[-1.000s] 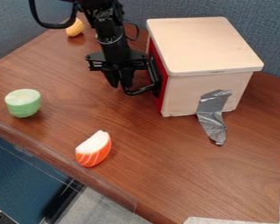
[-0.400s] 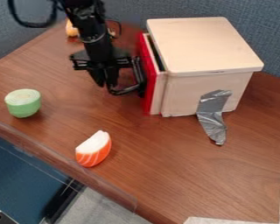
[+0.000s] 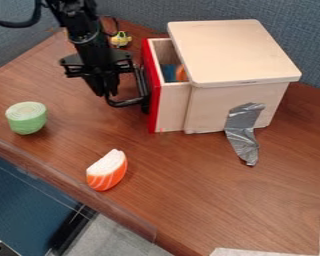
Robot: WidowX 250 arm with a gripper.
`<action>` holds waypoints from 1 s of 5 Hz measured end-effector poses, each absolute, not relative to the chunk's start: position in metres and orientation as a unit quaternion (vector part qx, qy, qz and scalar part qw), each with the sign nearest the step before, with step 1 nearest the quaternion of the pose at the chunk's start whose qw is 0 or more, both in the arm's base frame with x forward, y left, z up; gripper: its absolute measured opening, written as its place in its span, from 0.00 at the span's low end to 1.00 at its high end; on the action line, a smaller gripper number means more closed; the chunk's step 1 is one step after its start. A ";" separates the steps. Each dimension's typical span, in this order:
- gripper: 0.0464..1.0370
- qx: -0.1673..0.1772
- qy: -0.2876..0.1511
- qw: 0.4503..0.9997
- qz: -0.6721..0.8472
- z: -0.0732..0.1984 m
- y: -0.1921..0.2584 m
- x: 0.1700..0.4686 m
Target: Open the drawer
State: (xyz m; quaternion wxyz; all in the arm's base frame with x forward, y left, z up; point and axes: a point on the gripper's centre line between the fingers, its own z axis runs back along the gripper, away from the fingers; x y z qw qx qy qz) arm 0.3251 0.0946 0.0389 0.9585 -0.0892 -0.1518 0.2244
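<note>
The black gripper (image 3: 104, 90) hangs at the upper left, just left of the drawer, in contact with or very close to the black handle (image 3: 126, 102). That handle sticks out leftward from the drawer's red front (image 3: 150, 90). The drawer (image 3: 173, 107) stands partly out of the left side of the pale wooden box (image 3: 233, 55). Through its open top, a blue thing (image 3: 168, 73) and an orange thing (image 3: 181, 74) show inside.
A green roll-shaped toy (image 3: 26, 118) stands at left, an orange-and-white wedge (image 3: 107, 170) near the table's front edge. A small yellow toy (image 3: 120, 39) lies behind the arm. Grey tape (image 3: 243, 132) runs from the box to the table.
The gripper has moved left, and the drawer, which was closed, has slid out of the box along with it. The things inside have come into sight.
</note>
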 end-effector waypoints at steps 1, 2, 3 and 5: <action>0.21 -0.086 -0.154 0.958 0.225 0.043 0.106 0.318; 0.18 -0.085 -0.149 0.957 0.236 0.042 0.117 0.312; 0.16 -0.083 -0.146 0.954 0.247 0.041 0.127 0.306; 0.13 -0.084 -0.140 0.950 0.266 0.040 0.138 0.297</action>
